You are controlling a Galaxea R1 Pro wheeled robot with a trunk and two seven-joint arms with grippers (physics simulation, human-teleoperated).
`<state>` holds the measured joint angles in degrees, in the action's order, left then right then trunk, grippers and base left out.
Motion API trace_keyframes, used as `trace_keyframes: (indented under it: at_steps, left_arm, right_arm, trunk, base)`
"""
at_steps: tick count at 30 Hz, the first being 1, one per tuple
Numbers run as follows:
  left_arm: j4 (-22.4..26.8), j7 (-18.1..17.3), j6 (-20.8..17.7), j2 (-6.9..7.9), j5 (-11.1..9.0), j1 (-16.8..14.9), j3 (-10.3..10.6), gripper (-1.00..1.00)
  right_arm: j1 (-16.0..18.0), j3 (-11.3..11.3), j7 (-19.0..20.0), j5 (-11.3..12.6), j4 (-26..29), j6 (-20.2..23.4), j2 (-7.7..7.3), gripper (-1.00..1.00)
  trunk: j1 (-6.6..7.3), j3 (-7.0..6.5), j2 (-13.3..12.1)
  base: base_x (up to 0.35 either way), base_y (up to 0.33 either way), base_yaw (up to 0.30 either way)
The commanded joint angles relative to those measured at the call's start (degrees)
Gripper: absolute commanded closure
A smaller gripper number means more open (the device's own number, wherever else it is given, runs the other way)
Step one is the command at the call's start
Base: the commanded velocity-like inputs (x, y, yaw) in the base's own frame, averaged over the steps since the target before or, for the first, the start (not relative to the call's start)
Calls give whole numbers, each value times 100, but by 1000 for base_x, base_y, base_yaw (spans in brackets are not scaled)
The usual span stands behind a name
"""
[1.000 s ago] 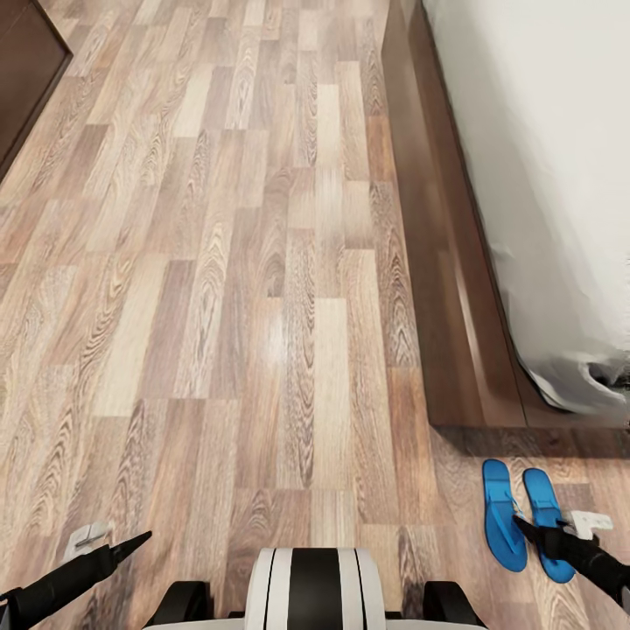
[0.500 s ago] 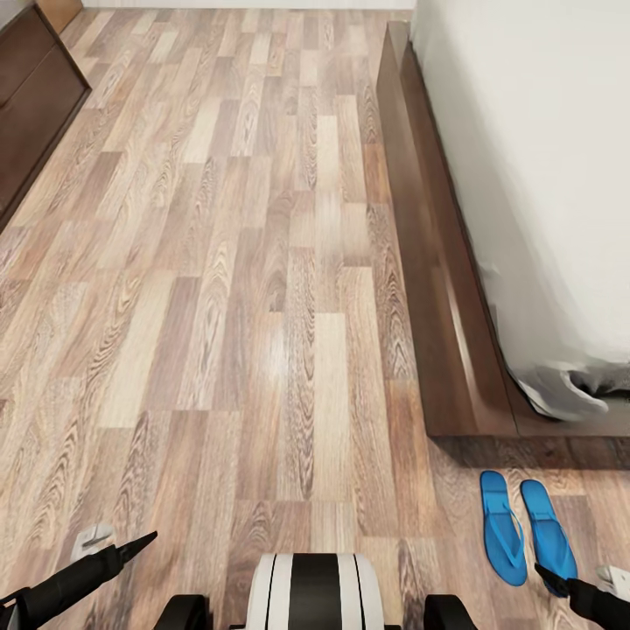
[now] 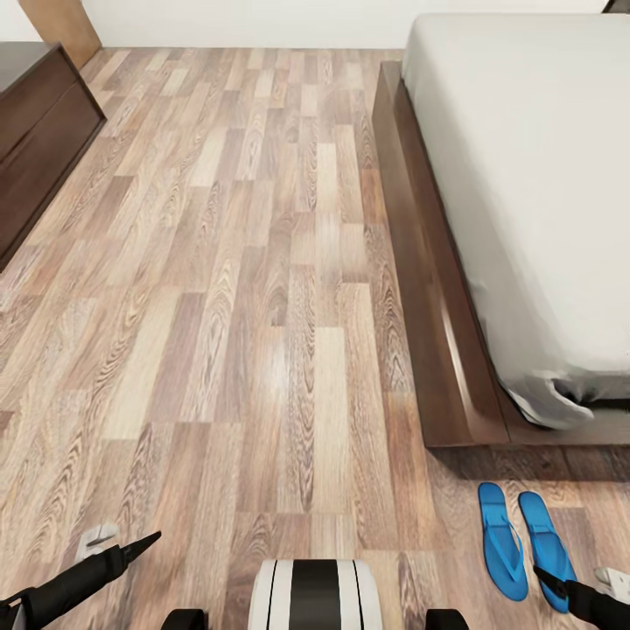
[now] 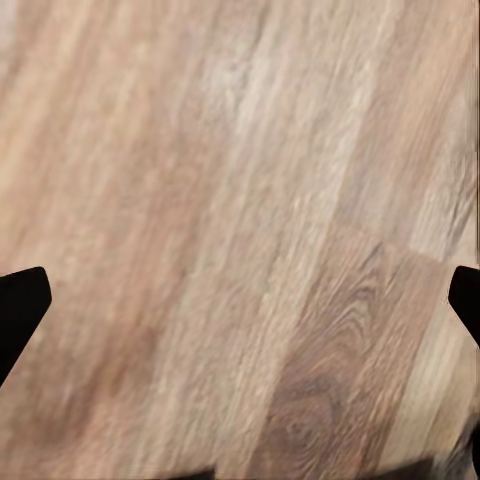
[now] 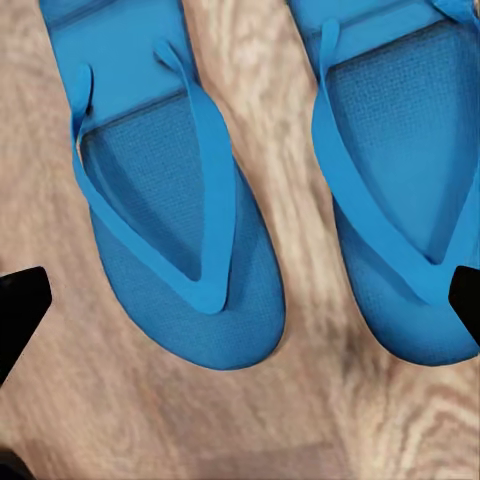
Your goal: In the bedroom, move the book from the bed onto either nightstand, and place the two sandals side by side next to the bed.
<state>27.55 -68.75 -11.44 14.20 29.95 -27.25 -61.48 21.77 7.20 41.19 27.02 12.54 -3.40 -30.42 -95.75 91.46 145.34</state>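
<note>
A dark cabinet was seen at the far left against the wall, its kind not to be told for certain. The left pincer was held low over bare floor, and in the left wrist view its fingertips were set wide apart with nothing but planks between them, as would suit an arm kept idle. The bed was stretched along the right, and no book was to be made out on the visible part of its mattress. The two sandals were laid side by side on the floor just off the bed's foot corner, parallel and close but not touching, which was judged to satisfy that part of the task. The right pincer was hung just over the sandals' near ends, spread and holding nothing. The right wrist view supplied what the head view could not: the straps and the strip of floor between the sandals, with the fingertips clear of both.
</note>
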Motion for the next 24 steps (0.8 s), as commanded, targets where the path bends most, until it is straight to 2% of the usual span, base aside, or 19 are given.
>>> trace_keyframes:
  at_steps: [1, 10, 24]
  left_arm:
    - [5, -41, -60, -4, 46, -8, -48, -100]
    - [5, -25, -60, -51, 46, -8, -33, -100]
    - [5, 57, -51, -75, 47, -8, -30, -100]
  right_arm:
    - [4, 20, 29, -4, -11, -11, 0, -100]
    - [3, 19, -2, -3, -405, -11, 8, -100]
    - [4, 19, -6, -3, -471, -20, 9, -100]
  trunk:
    - [3, -20, 0]
    - [26, -219, -12]
    - [63, -529, -31]
  base:
    - [0, 0, 0]
    - [0, 0, 0]
    - [0, 0, 0]
